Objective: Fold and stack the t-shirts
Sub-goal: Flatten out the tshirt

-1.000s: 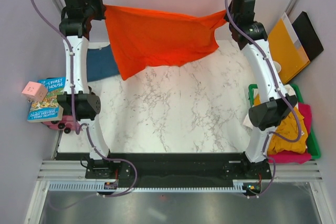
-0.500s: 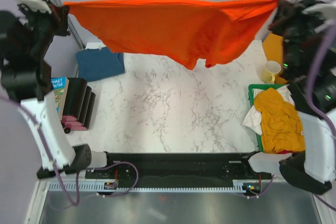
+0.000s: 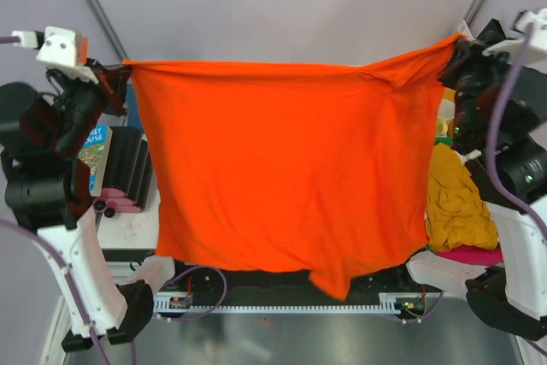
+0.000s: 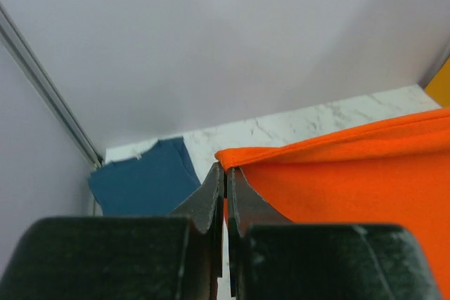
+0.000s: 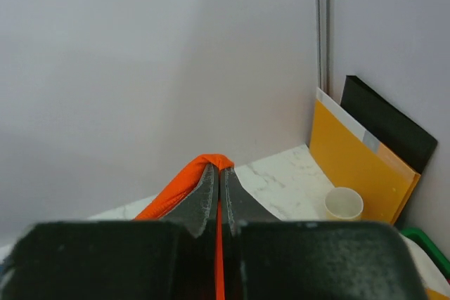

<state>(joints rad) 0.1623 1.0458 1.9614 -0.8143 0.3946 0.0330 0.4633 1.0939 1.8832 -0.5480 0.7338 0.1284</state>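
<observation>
The bright orange-red t-shirt (image 3: 282,168) hangs spread wide between both arms, high above the table and close to the top camera, hiding most of the tabletop. My left gripper (image 3: 126,67) is shut on its left top corner (image 4: 232,156). My right gripper (image 3: 457,44) is shut on its right top corner (image 5: 218,163). A folded dark teal-blue t-shirt (image 4: 140,180) lies at the table's far left. A mustard yellow shirt (image 3: 457,198) lies over a pink one (image 3: 470,256) at the right.
A book (image 3: 92,147) and a black ribbed object (image 3: 128,173) sit at the left edge. An orange-yellow envelope (image 5: 358,163), a black folder (image 5: 387,128) and a cream mug (image 5: 343,204) stand in the far right corner.
Both arms rose and pulled towards the near edge, spreading the orange-red shirt from a bunched drape at the back into a wide hanging sheet over the table.
</observation>
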